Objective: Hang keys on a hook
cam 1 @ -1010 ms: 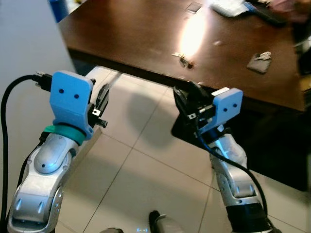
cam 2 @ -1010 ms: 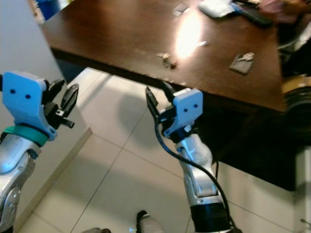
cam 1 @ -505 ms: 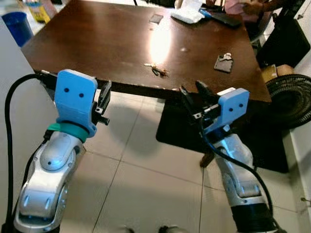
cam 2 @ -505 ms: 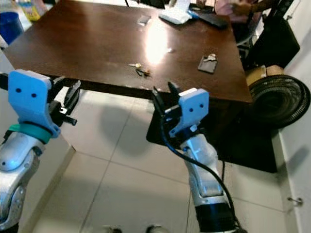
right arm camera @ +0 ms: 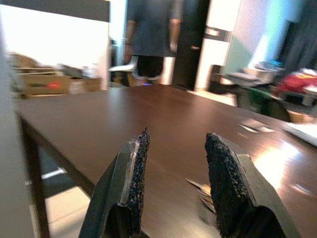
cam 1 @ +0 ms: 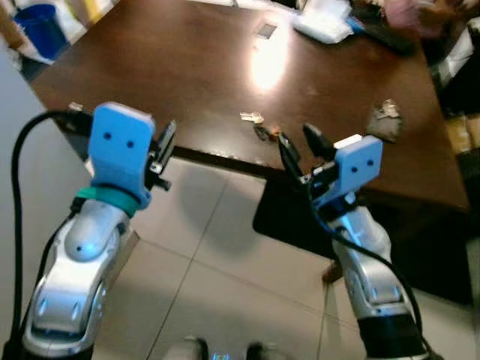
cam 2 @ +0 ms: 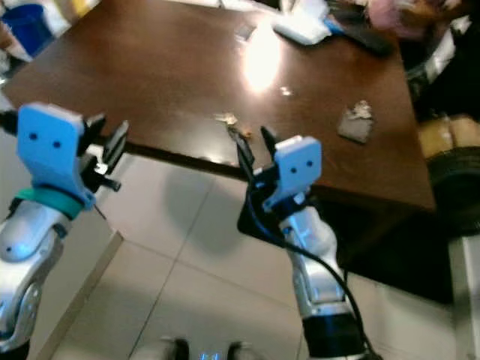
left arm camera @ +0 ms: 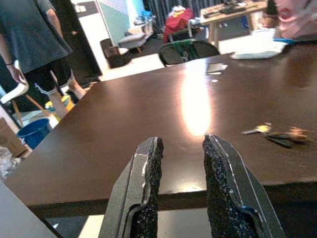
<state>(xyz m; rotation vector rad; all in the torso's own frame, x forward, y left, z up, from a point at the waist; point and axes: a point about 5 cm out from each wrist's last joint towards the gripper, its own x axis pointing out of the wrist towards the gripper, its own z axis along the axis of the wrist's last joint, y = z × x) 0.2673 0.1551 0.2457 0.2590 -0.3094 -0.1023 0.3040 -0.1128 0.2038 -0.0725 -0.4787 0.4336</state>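
A small bunch of keys (cam 1: 259, 126) lies on the dark brown table (cam 1: 165, 67), near its front edge. In the left wrist view the keys (left arm camera: 277, 135) lie well off to one side. My right gripper (cam 1: 298, 147) is open, held at the table's front edge just short of the keys (right arm camera: 202, 191), nothing between its fingers. My left gripper (cam 1: 163, 147) is open too, off the table's front left edge and empty. I see a hook on the table's right side.
A dark square pad with a hook on it (cam 1: 384, 121) lies on the table's right side. White items and a remote (cam 1: 352, 19) sit at the far edge. A blue bin (cam 1: 41, 19) stands far left. A person (left arm camera: 34, 44) stands beyond the table.
The head camera has shifted, so the table now sits closer and lower in view. Both grippers stay open and empty; the right one now sits closer to the keys.
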